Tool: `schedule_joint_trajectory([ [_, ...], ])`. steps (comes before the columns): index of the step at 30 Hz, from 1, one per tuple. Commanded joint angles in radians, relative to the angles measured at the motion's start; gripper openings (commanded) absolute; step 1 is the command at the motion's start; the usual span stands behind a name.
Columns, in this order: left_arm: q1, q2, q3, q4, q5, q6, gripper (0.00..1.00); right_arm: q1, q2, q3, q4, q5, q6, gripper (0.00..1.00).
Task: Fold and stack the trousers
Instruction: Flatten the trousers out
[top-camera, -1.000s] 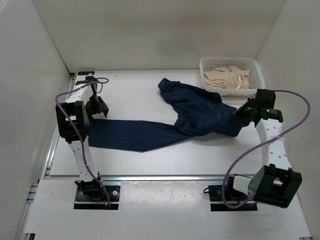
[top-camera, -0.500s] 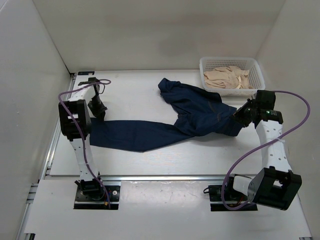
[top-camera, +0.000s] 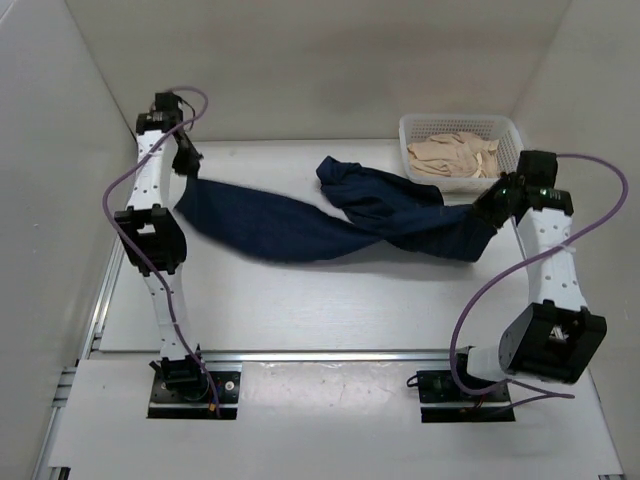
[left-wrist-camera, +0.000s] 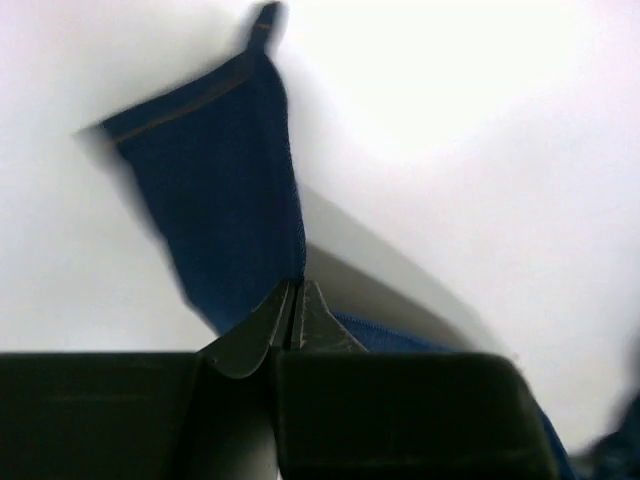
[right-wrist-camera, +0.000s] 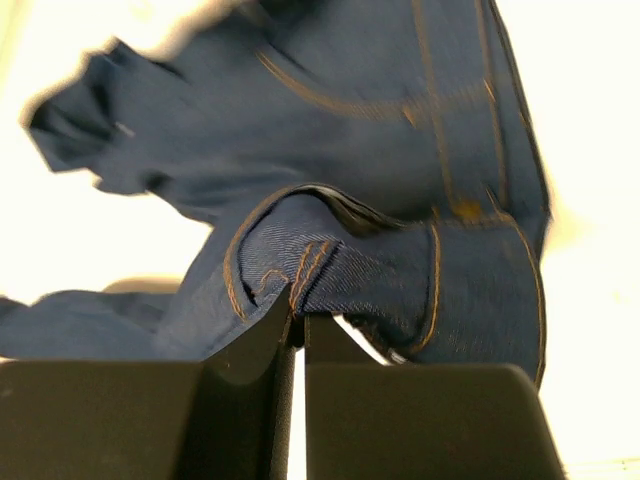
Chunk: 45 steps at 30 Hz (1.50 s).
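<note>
Navy denim trousers (top-camera: 300, 225) sag twisted, creased, with tan stitching.

White walls (top-camera: 300, 60) on 3 sides, white table (top-camera: 330, 310), alu rail (top-camera: 320, 354) near edge, even light

The trousers (top-camera: 270, 225) are dark navy-blue denim, with tan stitching along the seams and waistband. The bench (top-camera: 350, 300) is plain white. At its far right, a white mesh-patterned basket (top-camera: 517, 150) holds pale beige cloth (top-camera: 455, 157).
</note>
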<state>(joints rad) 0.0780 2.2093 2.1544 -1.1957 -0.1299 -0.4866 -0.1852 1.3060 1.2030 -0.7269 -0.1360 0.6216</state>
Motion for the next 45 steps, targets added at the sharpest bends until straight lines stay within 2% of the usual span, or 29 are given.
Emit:
schedule_joint_trajectory([
  [1, -0.004, 0.038, 0.368, -0.129, 0.018, 0.008, 0.1, -0.003, 0.079, 0.245, -0.011, 0.026, -0.01, 0.0],
  [2, 0.008, 0.029, 0.425, -0.116, 0.027, 0.008, 0.1, -0.013, 0.093, 0.294, -0.023, 0.026, -0.01, 0.0],
  [4, 0.055, -0.081, 0.365, -0.047, 0.099, -0.024, 0.1, -0.013, 0.102, 0.404, -0.037, 0.026, -0.01, 0.0],
  [7, 0.124, -0.228, 0.208, 0.063, 0.182, -0.056, 0.1, -0.013, 0.075, 0.437, -0.048, 0.003, -0.01, 0.0],
  [11, 0.155, -0.39, -0.029, 0.123, 0.138, -0.056, 0.1, -0.013, -0.052, 0.255, -0.071, 0.013, -0.022, 0.0],
  [12, 0.169, -0.422, -0.089, 0.133, 0.125, -0.056, 0.1, -0.013, -0.135, 0.195, -0.08, 0.035, -0.022, 0.0],
  [13, 0.195, -0.492, -0.232, 0.152, 0.099, -0.07, 0.1, -0.013, -0.183, 0.073, -0.08, 0.045, -0.022, 0.0],
  [15, 0.236, -0.569, -0.396, 0.179, 0.09, -0.092, 0.1, -0.013, -0.339, -0.053, -0.142, 0.09, -0.001, 0.03],
  [16, 0.284, -0.604, -0.557, 0.195, 0.105, -0.113, 0.13, -0.013, -0.396, -0.172, -0.161, 0.105, 0.009, 0.09],
  [17, 0.307, -0.669, -0.629, 0.226, 0.125, -0.113, 0.22, -0.013, -0.504, -0.224, -0.183, 0.13, 0.021, 0.24],
  [18, 0.325, -0.695, -0.683, 0.235, 0.134, -0.113, 0.43, -0.013, -0.554, -0.264, -0.24, 0.147, 0.059, 0.62],
  [19, 0.357, -0.717, -0.72, 0.235, 0.134, -0.098, 0.59, -0.013, -0.588, -0.305, -0.271, 0.159, 0.072, 0.72],
  [20, 0.368, -0.746, -0.741, 0.235, 0.134, -0.089, 0.74, -0.013, -0.599, -0.306, -0.305, 0.177, 0.081, 0.77],
  [21, 0.379, -0.757, -0.742, 0.235, 0.134, -0.08, 0.84, -0.013, -0.599, -0.306, -0.324, 0.218, 0.081, 0.8],
  [22, 0.397, -0.757, -0.704, 0.235, 0.147, -0.066, 0.86, -0.013, -0.587, -0.289, -0.324, 0.228, 0.081, 0.82],
  [25, 0.398, -0.78, -0.63, 0.205, 0.156, -0.055, 0.83, -0.013, -0.547, -0.231, -0.254, 0.228, 0.05, 0.81],
  [26, 0.398, -0.78, -0.598, 0.205, 0.167, -0.043, 0.67, -0.013, -0.513, -0.196, -0.22, 0.151, 0.031, 0.79],
  [27, 0.379, -0.78, -0.587, 0.205, 0.167, -0.032, 0.57, -0.013, -0.49, -0.177, -0.191, 0.112, 0.012, 0.75],
  [28, 0.367, -0.78, -0.587, 0.205, 0.167, -0.032, 0.44, -0.013, -0.432, -0.163, -0.142, 0.073, -0.012, 0.54],
  [29, 0.344, -0.78, -0.587, 0.205, 0.176, -0.021, 0.33, -0.013, -0.4, -0.151, -0.114, 0.031, -0.031, 0.42],
  [30, 0.333, -0.767, -0.596, 0.214, 0.191, -0.021, 0.13, -0.002, -0.364, -0.135, -0.086, -0.017, -0.051, 0.28],
  [31, 0.322, -0.755, -0.606, 0.214, 0.2, -0.012, 0.1, -0.002, -0.29, -0.125, -0.06, -0.077, -0.063, 0.18],
  [32, 0.297, -0.743, -0.62, 0.214, 0.2, -0.012, 0.1, 0.016, -0.256, -0.125, -0.042, -0.098, -0.086, 0.08],
  [36, 0.247, -0.679, -0.741, 0.243, 0.174, -0.024, 0.12, 0.134, -0.055, -0.134, 0.006, -0.132, -0.137, 0.07],
  [37, 0.247, -0.666, -0.766, 0.257, 0.183, -0.038, 0.25, 0.156, -0.025, -0.134, 0.023, -0.132, -0.137, 0.07],
  [38, 0.247, -0.651, -0.786, 0.269, 0.184, -0.038, 0.32, 0.202, 0.001, -0.152, 0.038, -0.145, -0.128, 0.08],
  [40, 0.247, -0.591, -0.811, 0.278, 0.197, -0.038, 0.39, 0.259, 0.051, -0.204, 0.087, -0.145, -0.099, 0.11],
  [43, 0.266, -0.537, -0.85, 0.288, 0.153, -0.066, 0.4, 0.378, 0.088, -0.259, 0.162, -0.128, -0.043, 0.14],
  [45, 0.302, -0.505, -0.879, 0.288, 0.118, -0.076, 0.35, 0.452, 0.101, -0.282, 0.162, -0.067, -0.019, 0.14],
])
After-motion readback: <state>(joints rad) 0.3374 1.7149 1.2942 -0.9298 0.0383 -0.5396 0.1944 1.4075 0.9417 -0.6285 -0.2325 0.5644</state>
